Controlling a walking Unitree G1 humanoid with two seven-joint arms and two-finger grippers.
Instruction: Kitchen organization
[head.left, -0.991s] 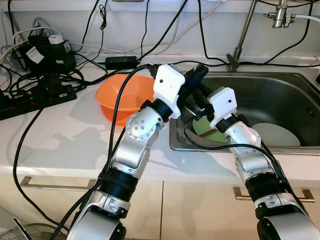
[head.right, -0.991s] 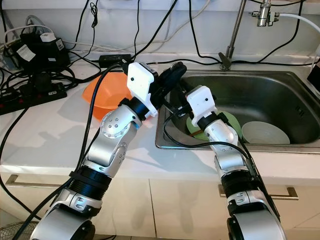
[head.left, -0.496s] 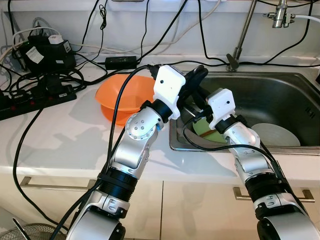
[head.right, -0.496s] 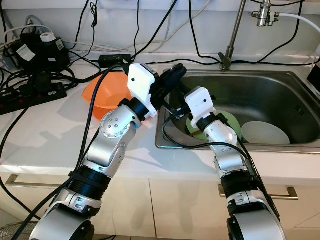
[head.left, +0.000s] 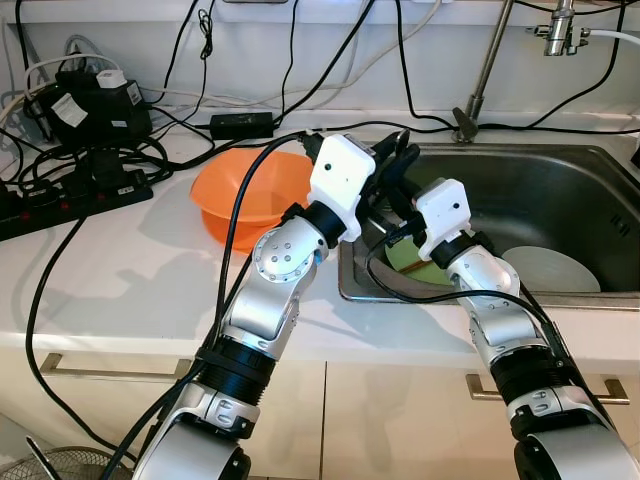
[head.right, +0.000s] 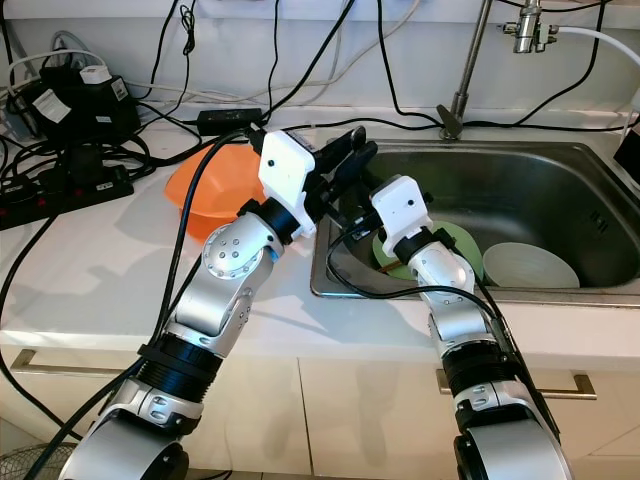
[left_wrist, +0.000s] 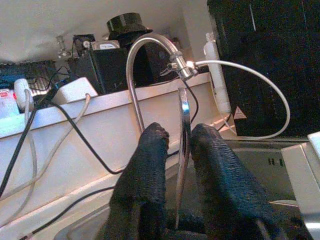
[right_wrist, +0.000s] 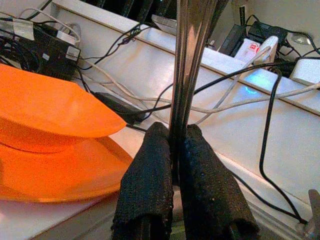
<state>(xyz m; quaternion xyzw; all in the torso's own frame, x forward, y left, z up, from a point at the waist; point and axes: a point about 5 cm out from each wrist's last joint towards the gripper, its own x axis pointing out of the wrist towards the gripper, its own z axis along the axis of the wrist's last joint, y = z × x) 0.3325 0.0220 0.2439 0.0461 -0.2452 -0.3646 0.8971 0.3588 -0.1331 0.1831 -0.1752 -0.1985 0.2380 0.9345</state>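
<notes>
White counter beside steel sink; right fingers pinch seemingly metal utensil, left fingers parted.

You have a tangle of black cables and a black power strip well left of the jaws.

Two orange bowls, two plates.

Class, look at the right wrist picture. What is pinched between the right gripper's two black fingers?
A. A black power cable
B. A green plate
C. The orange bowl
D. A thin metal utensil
D. In the right wrist view the right gripper has its fingers closed tight on a thin shiny metal utensil that stands up between them; the orange bowl sits apart on the counter behind it.
</notes>
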